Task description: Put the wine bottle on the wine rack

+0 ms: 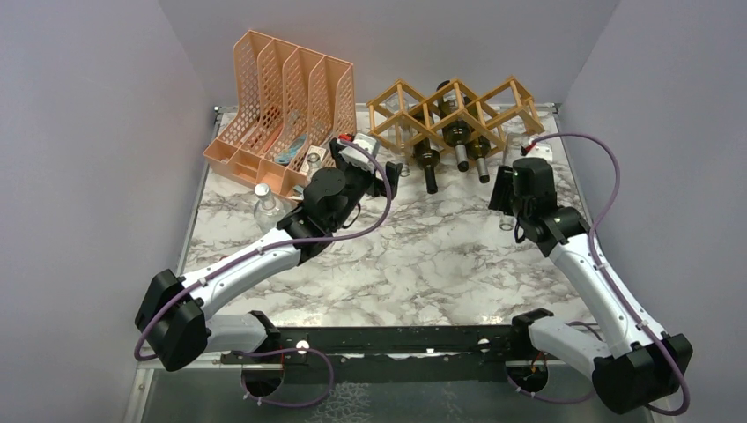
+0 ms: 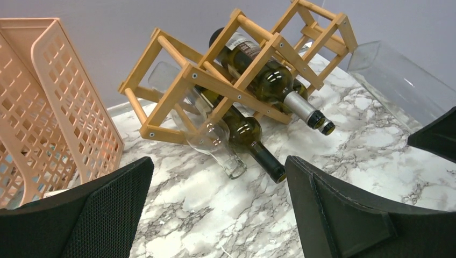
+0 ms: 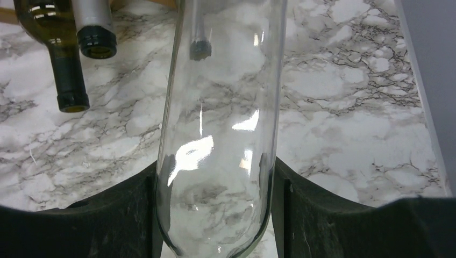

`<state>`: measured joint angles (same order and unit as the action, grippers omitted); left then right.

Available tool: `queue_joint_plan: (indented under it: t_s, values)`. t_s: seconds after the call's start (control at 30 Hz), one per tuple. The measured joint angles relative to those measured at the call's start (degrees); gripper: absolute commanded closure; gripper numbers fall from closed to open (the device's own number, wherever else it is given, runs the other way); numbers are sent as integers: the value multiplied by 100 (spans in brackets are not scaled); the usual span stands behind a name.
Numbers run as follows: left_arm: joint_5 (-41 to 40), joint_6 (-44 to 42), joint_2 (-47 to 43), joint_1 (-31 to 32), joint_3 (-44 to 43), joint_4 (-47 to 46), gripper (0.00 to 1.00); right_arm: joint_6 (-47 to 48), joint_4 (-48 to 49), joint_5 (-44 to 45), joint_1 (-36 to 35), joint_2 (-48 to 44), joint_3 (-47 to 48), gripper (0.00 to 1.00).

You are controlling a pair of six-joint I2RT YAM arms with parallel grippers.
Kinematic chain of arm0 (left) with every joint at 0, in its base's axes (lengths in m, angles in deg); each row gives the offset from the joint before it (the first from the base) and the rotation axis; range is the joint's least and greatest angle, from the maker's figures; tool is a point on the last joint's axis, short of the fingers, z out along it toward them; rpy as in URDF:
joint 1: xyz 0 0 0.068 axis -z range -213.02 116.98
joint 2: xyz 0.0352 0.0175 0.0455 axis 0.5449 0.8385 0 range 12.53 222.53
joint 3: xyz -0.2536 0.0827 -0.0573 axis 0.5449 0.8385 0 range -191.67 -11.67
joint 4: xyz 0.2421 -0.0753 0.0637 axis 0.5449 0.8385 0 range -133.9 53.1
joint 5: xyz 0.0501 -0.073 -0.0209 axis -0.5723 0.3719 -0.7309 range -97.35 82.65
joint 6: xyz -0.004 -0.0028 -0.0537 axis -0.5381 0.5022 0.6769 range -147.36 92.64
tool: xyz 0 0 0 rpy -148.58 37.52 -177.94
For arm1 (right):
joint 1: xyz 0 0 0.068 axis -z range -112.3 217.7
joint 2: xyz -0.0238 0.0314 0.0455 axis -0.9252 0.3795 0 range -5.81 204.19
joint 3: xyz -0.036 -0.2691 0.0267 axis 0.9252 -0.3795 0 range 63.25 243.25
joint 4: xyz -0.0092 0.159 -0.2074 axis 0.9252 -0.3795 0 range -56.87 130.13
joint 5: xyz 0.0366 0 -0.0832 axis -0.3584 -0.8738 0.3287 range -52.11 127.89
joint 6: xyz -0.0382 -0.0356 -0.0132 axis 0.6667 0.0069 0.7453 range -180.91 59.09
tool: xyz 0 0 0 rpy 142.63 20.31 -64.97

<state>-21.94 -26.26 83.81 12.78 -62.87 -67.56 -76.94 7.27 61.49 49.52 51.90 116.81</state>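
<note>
The wooden lattice wine rack (image 1: pixel 454 107) (image 2: pixel 177 91) stands at the back of the marble table. Three dark bottles (image 1: pixel 430 166) and one clear bottle (image 2: pixel 212 141) lie in its cells, necks toward me. My right gripper (image 1: pixel 518 189) (image 3: pixel 215 166) is shut on the body of a clear glass wine bottle (image 3: pixel 220 107) (image 2: pixel 395 80), held above the table just in front of the rack's right end. My left gripper (image 1: pixel 388 170) (image 2: pixel 218 185) stands open and holds nothing, high over the table before the rack's left end.
A peach-orange mesh file organizer (image 1: pixel 282 101) (image 2: pixel 48 107) stands at the back left. Two clear bottles (image 1: pixel 264 207) (image 1: pixel 313 163) stand beside it, near my left arm. Grey walls close the table in on three sides.
</note>
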Motion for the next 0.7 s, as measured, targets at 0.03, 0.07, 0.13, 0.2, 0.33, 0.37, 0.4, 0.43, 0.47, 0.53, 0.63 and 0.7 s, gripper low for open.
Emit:
queue_joint_plan:
  t_s: [0.03, 0.07, 0.13, 0.2, 0.33, 0.37, 0.4, 0.43, 0.47, 0.53, 0.63, 0.7]
  values:
    - [-2, 33, 0, 0, -35, 114, 1, 0, 72, -83, 111, 2, -31, 99]
    - [-4, 74, 2, 0, -105, 273, 1, -2, 155, -162, 221, 9, -50, 99]
    - [-20, 175, 15, -7, -326, 638, 1, -2, 339, -409, 459, 61, -57, 99]
    - [-28, 264, 20, -11, -603, 999, 1, -4, 555, -715, 734, 164, -57, 99]
    - [-26, 387, -17, -11, -925, 1325, 1, -35, 920, -1294, 1228, 466, -57, 99]
    - [-24, 417, -52, -11, -927, 1368, 1, -50, 992, -1416, 1318, 555, -57, 99]
    - [-15, 446, -92, -11, -927, 1438, 1, -72, 1060, -1545, 1397, 649, -57, 99]
    - [0, 472, -127, -11, -927, 1486, 1, -90, 1132, -1672, 1464, 741, -57, 99]
    - [9, 494, -155, -11, -925, 1523, 1, -94, 1191, -1786, 1519, 833, -57, 99]
    - [39, 535, -229, -11, -920, 1585, 1, -87, 1333, -1947, 1574, 960, -57, 99]
    - [79, 573, -330, -11, -920, 1670, 1, -35, 1670, -2142, 1648, 1019, -98, 99]
    - [105, 581, -387, -11, -925, 1751, 1, 15, 1912, -2302, 1714, 1043, -116, 99]
